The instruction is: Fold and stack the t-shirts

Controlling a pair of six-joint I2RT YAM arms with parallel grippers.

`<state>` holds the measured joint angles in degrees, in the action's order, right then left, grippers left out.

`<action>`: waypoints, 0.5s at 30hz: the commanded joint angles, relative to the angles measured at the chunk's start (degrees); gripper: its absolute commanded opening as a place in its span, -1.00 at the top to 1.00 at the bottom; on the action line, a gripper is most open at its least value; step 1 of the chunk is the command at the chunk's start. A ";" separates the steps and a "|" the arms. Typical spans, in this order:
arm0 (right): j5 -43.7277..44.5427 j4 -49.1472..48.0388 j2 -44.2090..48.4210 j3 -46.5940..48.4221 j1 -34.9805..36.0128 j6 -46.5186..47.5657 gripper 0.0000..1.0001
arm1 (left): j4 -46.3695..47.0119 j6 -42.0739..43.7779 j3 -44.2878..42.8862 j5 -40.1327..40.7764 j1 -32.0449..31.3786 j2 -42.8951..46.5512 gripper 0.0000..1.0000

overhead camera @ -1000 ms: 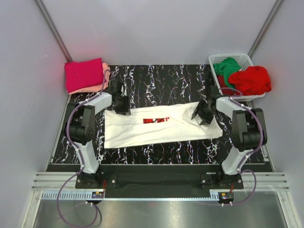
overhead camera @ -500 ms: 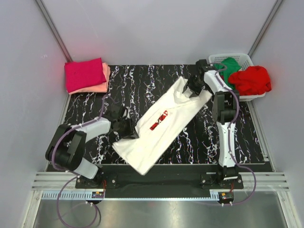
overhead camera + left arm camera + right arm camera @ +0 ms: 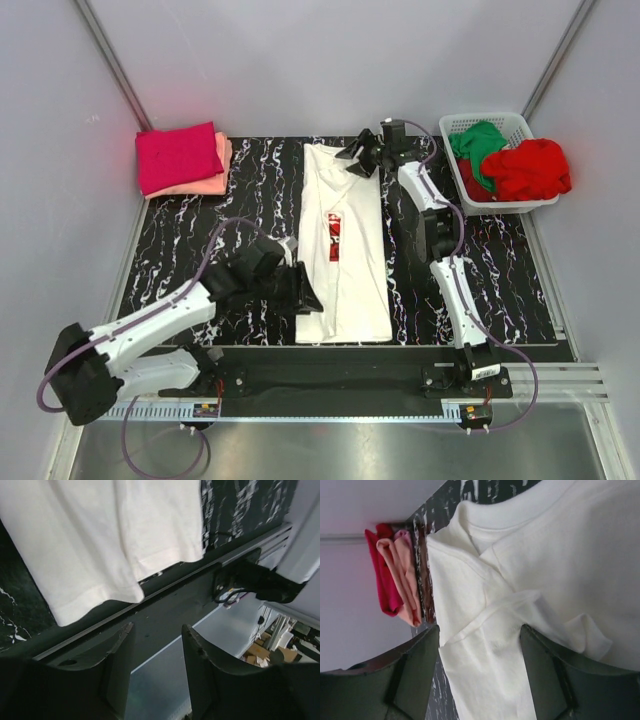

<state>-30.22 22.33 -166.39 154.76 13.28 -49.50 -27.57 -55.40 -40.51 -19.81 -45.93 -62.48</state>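
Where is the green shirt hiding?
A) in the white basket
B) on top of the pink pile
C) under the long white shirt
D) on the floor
A: the green shirt lies bunched inside the white basket at the far right corner of the table, right next to the red shirt.

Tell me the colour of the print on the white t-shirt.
Red. The print shows best in the top external view.
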 commanded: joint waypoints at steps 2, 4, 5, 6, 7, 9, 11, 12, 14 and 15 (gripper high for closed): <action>-9.24 -16.69 -2.38 5.04 2.45 -2.81 -0.53 | -8.55 7.47 -8.00 9.17 -0.65 3.94 0.02; -8.12 -16.35 5.75 -3.11 2.72 3.42 -0.69 | -8.46 8.90 -8.88 10.75 -0.56 3.77 0.03; -6.97 -16.26 9.12 -6.97 2.63 5.18 -0.76 | -7.94 10.03 -9.06 10.93 -0.56 3.59 0.03; -5.92 -15.74 12.02 -13.37 2.37 6.94 -0.83 | -7.76 10.65 -9.49 11.63 -0.56 3.42 0.05; -3.03 -13.30 17.53 -15.69 2.11 10.18 -0.94 | -8.28 11.10 -9.85 12.86 -0.56 2.55 0.06; -0.64 -9.78 22.40 -20.36 1.23 14.83 -0.99 | -8.64 13.11 -10.72 15.93 -0.56 1.58 0.13; 3.75 -4.15 29.69 -25.08 1.05 17.58 -1.00 | -9.16 15.22 -11.69 17.87 -0.47 -0.79 0.20; 4.72 -2.92 32.33 -27.38 1.05 20.11 -0.99 | -9.17 15.84 -12.22 19.27 -0.47 -2.72 0.26; 7.09 -1.94 41.02 -37.53 1.05 21.01 -0.99 | -8.55 17.24 -13.54 19.72 -0.30 -4.75 0.35; 7.45 -1.85 44.01 -41.25 1.05 21.80 -0.99 | -7.16 17.51 -13.80 19.64 -0.30 -6.67 0.38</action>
<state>-27.31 17.89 -135.70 121.19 14.61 -34.41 -36.73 -41.93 -50.72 -4.14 -46.35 -66.39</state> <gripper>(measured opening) 0.994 0.326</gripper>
